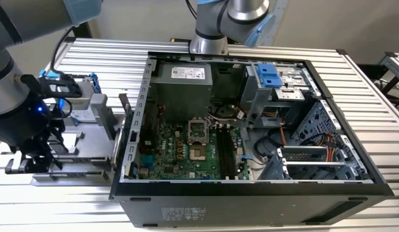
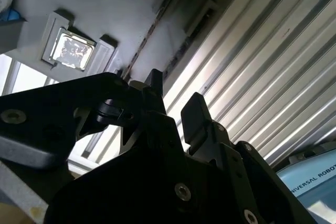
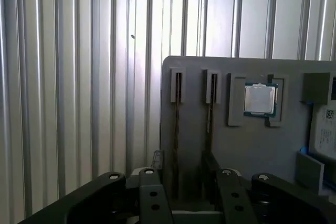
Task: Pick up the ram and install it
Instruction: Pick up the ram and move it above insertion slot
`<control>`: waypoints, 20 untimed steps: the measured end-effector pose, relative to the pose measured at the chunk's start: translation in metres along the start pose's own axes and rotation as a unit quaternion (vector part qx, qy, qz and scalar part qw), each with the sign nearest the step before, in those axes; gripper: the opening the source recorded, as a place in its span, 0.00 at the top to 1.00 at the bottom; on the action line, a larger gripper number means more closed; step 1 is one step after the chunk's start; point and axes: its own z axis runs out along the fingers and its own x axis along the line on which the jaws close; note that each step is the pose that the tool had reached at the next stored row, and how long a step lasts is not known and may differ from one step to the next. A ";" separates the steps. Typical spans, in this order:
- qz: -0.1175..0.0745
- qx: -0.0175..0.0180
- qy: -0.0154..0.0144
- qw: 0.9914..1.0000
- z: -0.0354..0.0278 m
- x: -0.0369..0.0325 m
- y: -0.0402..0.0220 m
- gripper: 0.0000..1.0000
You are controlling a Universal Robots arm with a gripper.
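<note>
Standing on its thin edge, the ram (image 3: 176, 129) (image 2: 181, 48) sits in a narrow slot of a grey holder plate (image 3: 252, 145) and shows in both wrist views as a dark, slim line; seen edge-on like this, its colour and chips cannot be made out. A second slot (image 3: 212, 85) lies just beside it, on the side nearer a square processor chip (image 3: 260, 99) (image 2: 71, 50) that rests in its own recess on the same plate. The gripper (image 3: 182, 163) (image 2: 175, 95) hangs directly over the ram's slot with its black fingers (image 3: 149, 192) spread wide. One finger is on either side of the line of the stick, and neither is seen to touch it. In the exterior view the gripper (image 1: 31, 166) is at the exterior view's left, low over the holder plate (image 1: 89, 150), with a silver hard drive in a blue frame (image 1: 83, 99) near it on the same fixture. The plate lies on a ribbed metal table (image 3: 63, 77) (image 1: 367, 96). Toward the exterior view's right stands an open computer case (image 1: 251, 195), its green motherboard (image 1: 180, 154) exposed, with long black memory slots (image 1: 225, 152) running side by side and well apart from the ram.
</note>
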 end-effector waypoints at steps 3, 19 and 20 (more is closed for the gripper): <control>0.002 0.000 0.000 1.000 0.0035 0.0007 0.0001 0.00; 0.014 -0.002 0.000 1.000 0.0244 0.0014 0.0000 0.00; 0.014 -0.002 0.000 1.000 0.0258 0.0015 0.0000 0.00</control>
